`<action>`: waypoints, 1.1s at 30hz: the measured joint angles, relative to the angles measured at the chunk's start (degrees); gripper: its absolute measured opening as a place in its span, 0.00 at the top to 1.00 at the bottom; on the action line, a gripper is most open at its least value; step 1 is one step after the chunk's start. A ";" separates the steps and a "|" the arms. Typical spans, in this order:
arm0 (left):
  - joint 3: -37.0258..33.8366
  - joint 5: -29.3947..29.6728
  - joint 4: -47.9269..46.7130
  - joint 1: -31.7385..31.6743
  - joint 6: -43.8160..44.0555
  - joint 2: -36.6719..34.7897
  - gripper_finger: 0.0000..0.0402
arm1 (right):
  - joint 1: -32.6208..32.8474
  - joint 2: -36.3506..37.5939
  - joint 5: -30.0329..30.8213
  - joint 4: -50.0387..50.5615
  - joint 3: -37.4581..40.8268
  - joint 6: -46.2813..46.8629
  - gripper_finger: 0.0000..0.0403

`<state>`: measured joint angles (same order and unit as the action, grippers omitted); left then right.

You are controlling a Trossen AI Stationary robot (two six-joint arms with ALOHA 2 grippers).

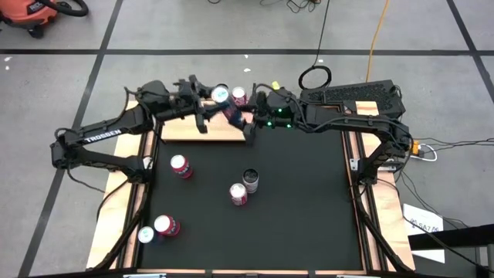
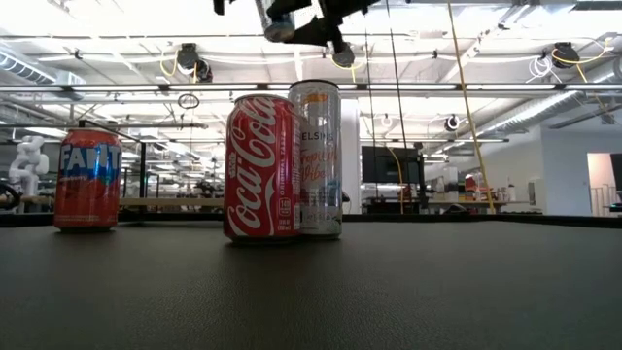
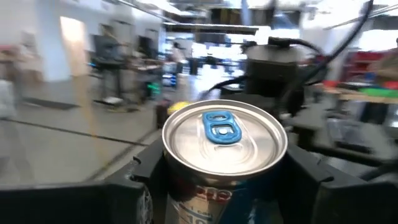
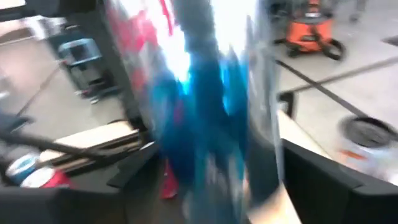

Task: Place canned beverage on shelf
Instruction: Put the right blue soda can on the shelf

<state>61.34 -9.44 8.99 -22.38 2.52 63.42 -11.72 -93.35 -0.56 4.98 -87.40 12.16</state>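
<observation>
A can with a silver lid and blue tab [image 1: 221, 93] [image 3: 224, 140], its body blue and red, is held up over the shelf [image 1: 181, 130], a light wooden slab at the mat's far left. My left gripper [image 1: 207, 104] [image 3: 224, 193] is shut on it. My right gripper [image 1: 245, 127] [image 4: 205, 186] is open. Its fingers stand on either side of the same can's lower body [image 4: 211, 124], which shows only as a blur there. I see no touch. A pink-topped can [image 1: 238, 96] stands just to the right of the held one. My left gripper pinches the can's side wall just below the lid [image 3: 186, 199] between its two fingers [image 3: 140, 186]. The fingers come roughly level from the table's left. The can is lifted clear above the shelf, lid up.
Several cans stand on the black mat: one at the left [image 1: 179, 166], two in the middle [image 1: 238, 194] [image 1: 251, 179], two at the near left [image 1: 164, 225]. The low view shows an orange can [image 2: 87, 178], a red cola can [image 2: 260, 167] and a slim silver one [image 2: 316, 157].
</observation>
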 joint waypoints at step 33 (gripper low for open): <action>-29.83 2.36 19.51 -27.54 -8.91 5.60 0.50 | -0.47 9.05 15.76 9.93 0.03 -1.29 0.21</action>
<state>31.51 -7.08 28.50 -49.92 -6.39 69.02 -12.18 -84.29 15.20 14.92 -87.37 10.87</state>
